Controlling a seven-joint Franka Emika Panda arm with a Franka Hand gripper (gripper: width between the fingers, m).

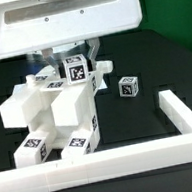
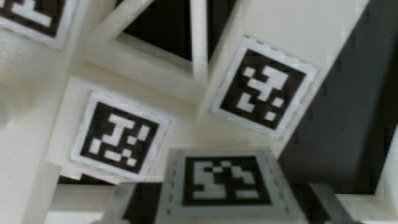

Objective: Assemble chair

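Observation:
The chair (image 1: 62, 115) is a chunky white structure of joined slabs and blocks with black-and-white tags, standing left of centre on the black table. My gripper (image 1: 76, 61) hangs over its top rear and is shut on a small white tagged block (image 1: 77, 73), which sits against the top of the structure. In the wrist view this block (image 2: 222, 178) lies between my dark fingers (image 2: 331, 200), and my gripper (image 2: 238, 204) closes on its two sides. Two more tagged faces of the chair (image 2: 116, 135) fill the picture beyond it. Whether the block is fully seated I cannot tell.
A loose small white tagged cube (image 1: 129, 87) lies on the table to the exterior view's right of the chair. The long white L-shaped border rail (image 1: 184, 120) runs along the front and the right side. The arm's large white body (image 1: 65, 16) hides the table behind.

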